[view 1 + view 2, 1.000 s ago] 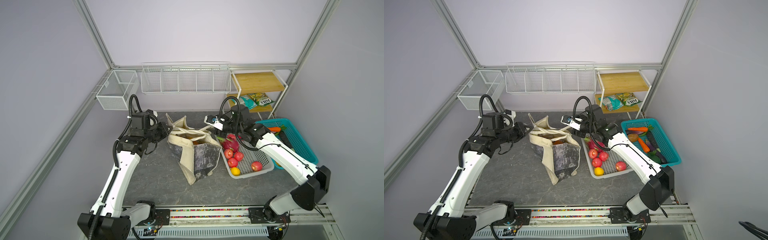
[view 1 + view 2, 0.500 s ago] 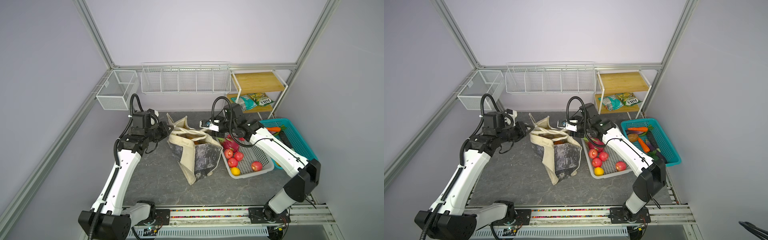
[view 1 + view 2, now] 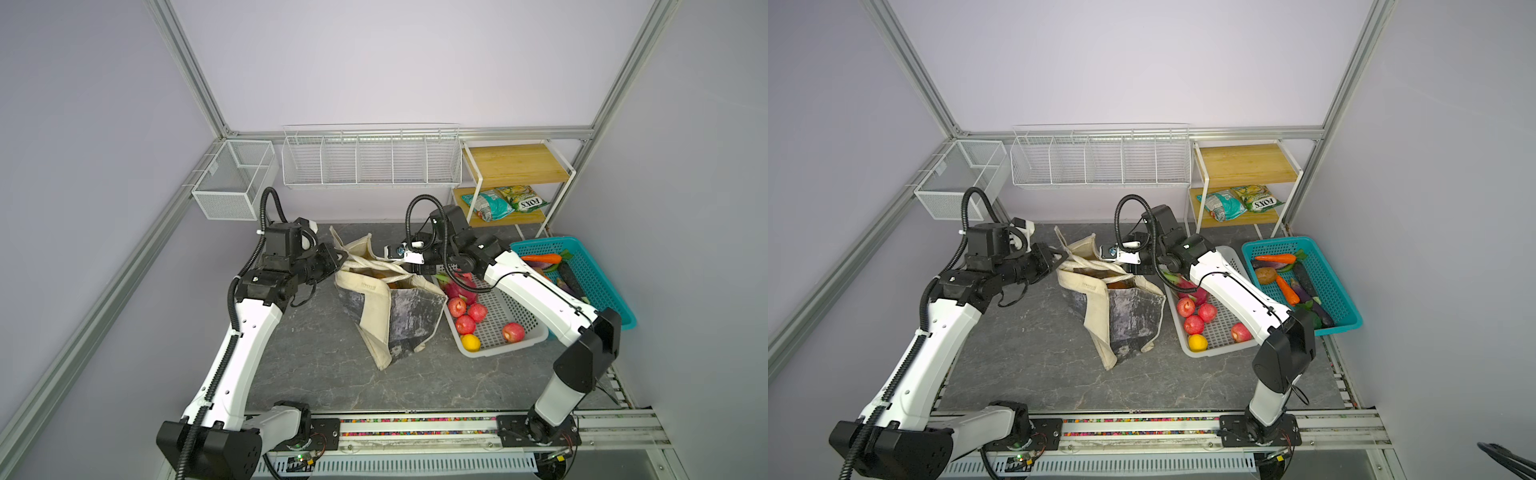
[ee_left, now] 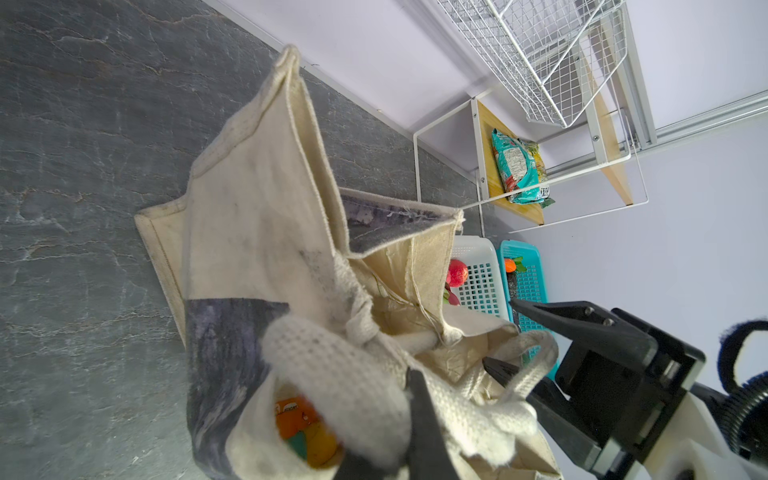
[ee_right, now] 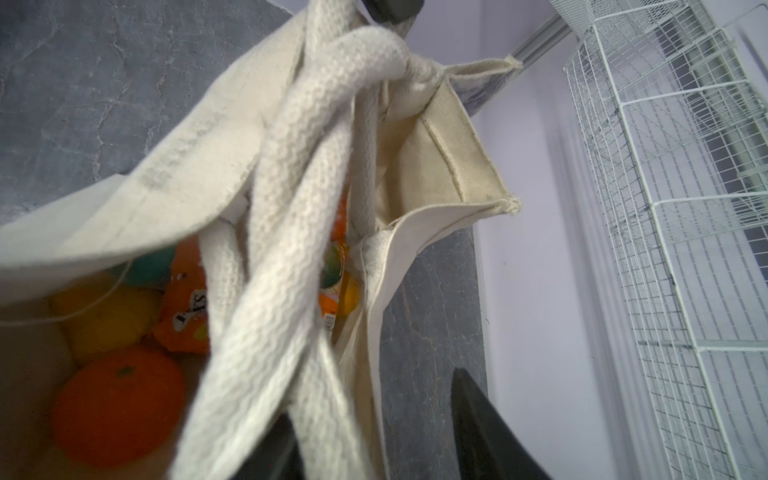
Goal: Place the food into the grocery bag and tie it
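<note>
Left end effector (image 3: pixel 340 257) clamped on cream woven strap handle (image 5: pixel 299 216); right end effector (image 4: pixel 498 332) jaws apart, strap between them. Risk: strap slips out before closure, knot fails.

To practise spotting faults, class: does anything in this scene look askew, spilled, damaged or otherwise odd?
The grocery tote sags lopsidedly on the table, its strap handles gripped off to one side in the shut left pincer. Its rim seam shows frayed loose threads. Nothing has spilled.
</note>
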Robot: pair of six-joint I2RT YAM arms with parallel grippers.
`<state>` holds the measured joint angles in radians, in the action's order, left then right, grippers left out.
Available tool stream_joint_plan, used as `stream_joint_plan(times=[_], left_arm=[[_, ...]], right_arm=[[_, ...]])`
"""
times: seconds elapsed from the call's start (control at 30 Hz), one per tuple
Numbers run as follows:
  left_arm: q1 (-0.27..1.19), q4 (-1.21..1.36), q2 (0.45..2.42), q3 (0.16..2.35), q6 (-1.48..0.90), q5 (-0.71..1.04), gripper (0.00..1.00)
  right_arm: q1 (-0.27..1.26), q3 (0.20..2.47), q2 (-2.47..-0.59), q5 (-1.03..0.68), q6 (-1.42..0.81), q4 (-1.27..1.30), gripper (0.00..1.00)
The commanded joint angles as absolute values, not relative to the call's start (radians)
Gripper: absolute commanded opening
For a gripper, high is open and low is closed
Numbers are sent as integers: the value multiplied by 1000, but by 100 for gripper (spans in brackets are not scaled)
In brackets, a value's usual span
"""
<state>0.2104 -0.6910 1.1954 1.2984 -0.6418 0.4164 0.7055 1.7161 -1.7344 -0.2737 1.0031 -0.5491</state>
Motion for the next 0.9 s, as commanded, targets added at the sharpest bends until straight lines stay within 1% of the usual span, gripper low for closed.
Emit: stream_joint_plan(times=[0.0,0.03,0.17,0.2,0.23,0.5,0.67,0.87], left_arm=[[227,-688,1201,1331,-628,451,0],[227,-690,1201,1330,-627,449,0],[227,-705,1194,1337,-624,421,0],[227,-709,1190,1337,-624,408,0],[227,-714,1189,1337,-626,396,0],[207,-798,1150,1337,-670,171,0],[160,-795,1107,1302,-713,155,0],[129,-826,1056,1294,-739,84,0]], right_arm=[[732,1730,-1752,-302,1003,-550,43],[732,1729,-1750,-302,997,-548,39],[725,1725,-1739,-290,939,-551,14],[720,1719,-1733,-291,915,-548,9],[715,1713,-1725,-290,891,-540,7],[631,1598,-1643,-262,602,-439,7],[588,1545,-1610,-171,446,-421,7],[546,1511,-1594,-72,307,-412,7]])
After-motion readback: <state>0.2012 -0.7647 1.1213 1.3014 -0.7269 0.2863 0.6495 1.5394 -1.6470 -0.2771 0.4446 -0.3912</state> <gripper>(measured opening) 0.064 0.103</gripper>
